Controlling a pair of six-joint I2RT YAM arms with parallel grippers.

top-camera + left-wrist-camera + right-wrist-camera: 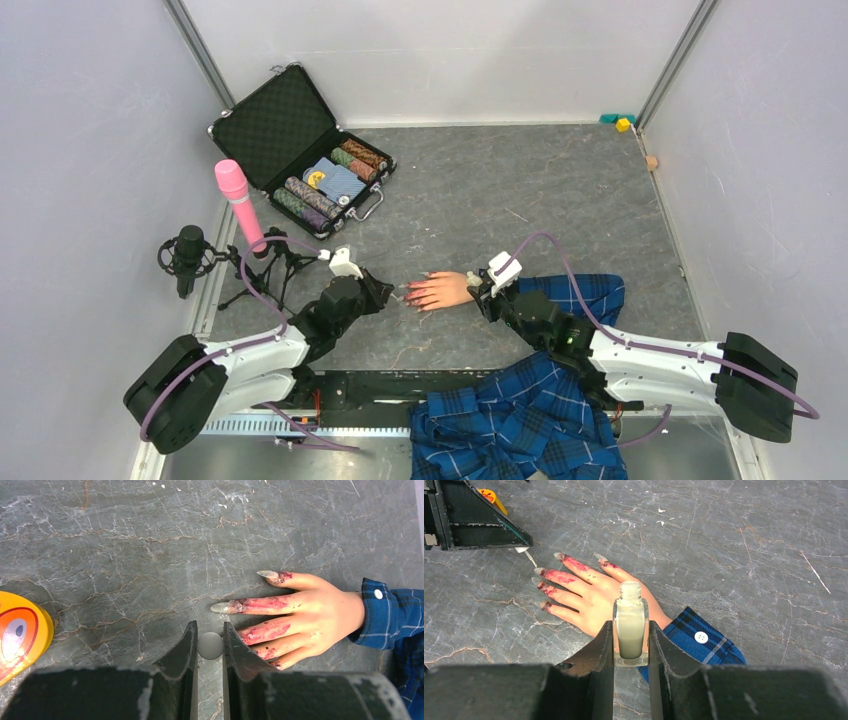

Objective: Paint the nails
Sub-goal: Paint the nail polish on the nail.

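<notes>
While the nails (220, 608) sat at the tips of the mannequin hand (320, 612), which lay palm-down mid-surface (520, 190) with fingers toward the left arm and red smeared well up them, the left tool (210, 632) was pinching the brush cap (210, 646). Its brush (529, 558) angled down just beside one nail, and I couldn't tell if it touched. Meanwhile the right tool (630, 626) was clamped on the uncapped bottle (630, 600), upright over the wrist end of the hand.

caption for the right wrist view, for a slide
Right tool grips an uncapped bottle near the red-smeared mannequin hand.
</notes>
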